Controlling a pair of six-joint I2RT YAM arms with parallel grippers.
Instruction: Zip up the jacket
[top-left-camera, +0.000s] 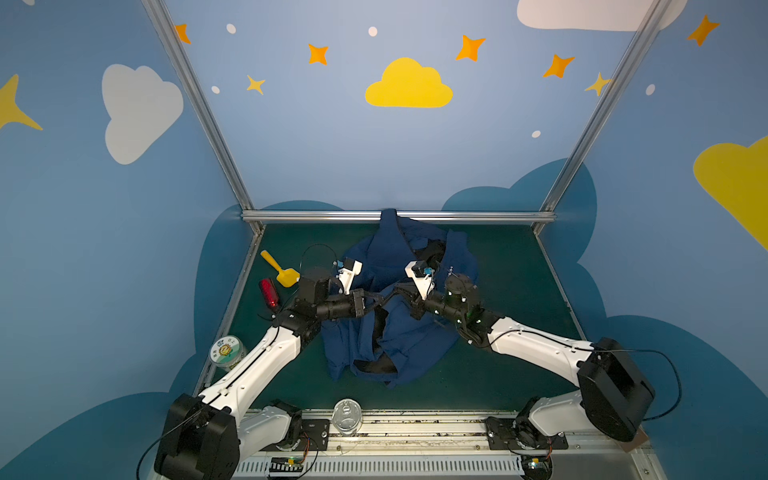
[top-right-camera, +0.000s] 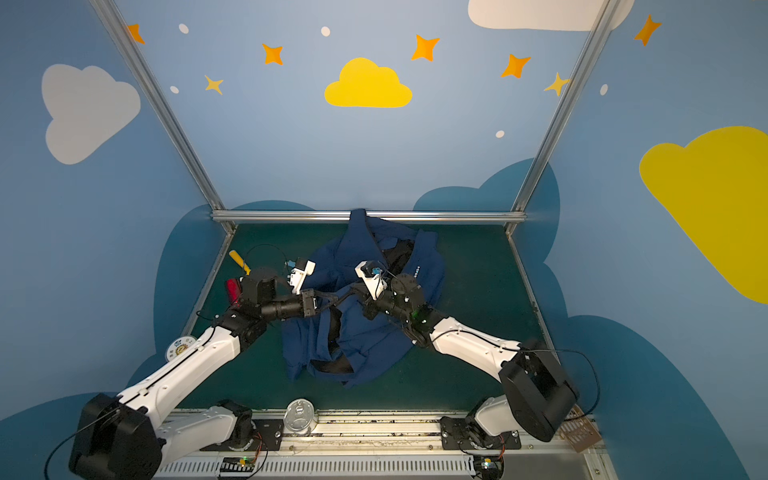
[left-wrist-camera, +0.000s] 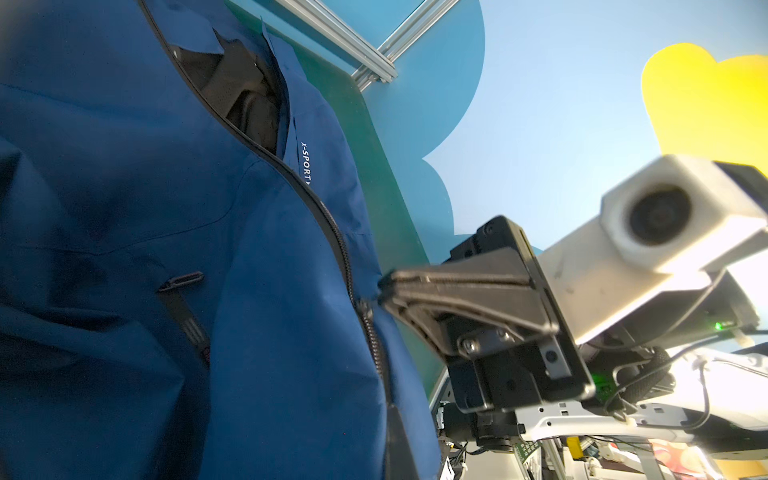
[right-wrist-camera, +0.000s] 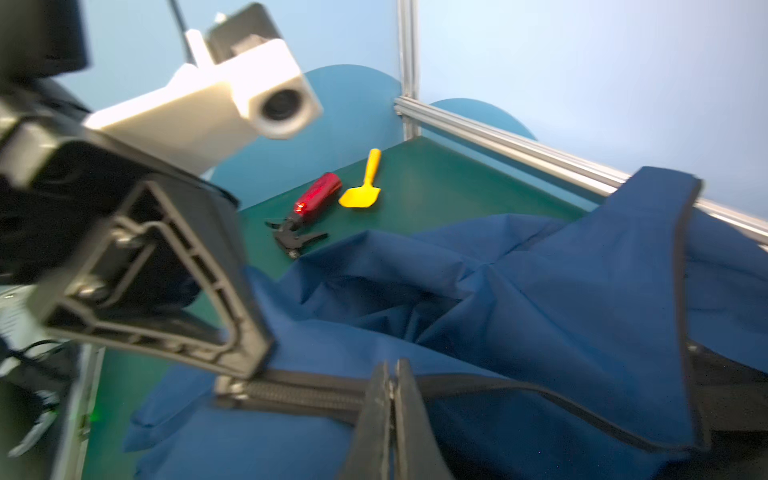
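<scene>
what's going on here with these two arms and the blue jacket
Two robot arms are zipping a navy jacket that lies crumpled on the green table. The left gripper is pinched shut on the zipper, and the right gripper is clamped shut on it a little further toward the collar. Near the collar the front gapes open, showing black lining, so it is not yet fully zipped.

Yellow scoop (top-left-camera: 280, 268), red-handled tool (top-left-camera: 269, 293), labelled tin (top-left-camera: 226, 352), silver can (top-left-camera: 347, 417), green mat (top-left-camera: 511, 291)
</scene>
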